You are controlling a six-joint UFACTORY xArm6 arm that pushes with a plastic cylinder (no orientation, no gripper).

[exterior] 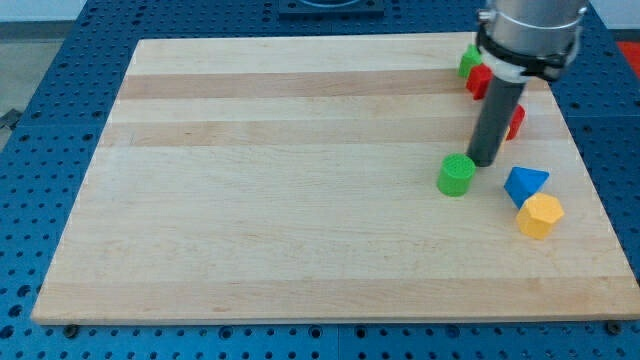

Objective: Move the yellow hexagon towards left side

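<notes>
The yellow hexagon (540, 215) lies near the board's right edge, low in the view. A blue triangular block (525, 184) touches it just above and to its left. My tip (483, 162) stands on the board up and to the left of the yellow hexagon, apart from it. The tip is right next to the green cylinder (456, 175), at that block's upper right.
A red block (515, 121) sits partly hidden behind the rod. Another red block (480, 80) and a green block (469, 60) lie at the board's top right corner. The wooden board (300, 180) rests on a blue perforated table.
</notes>
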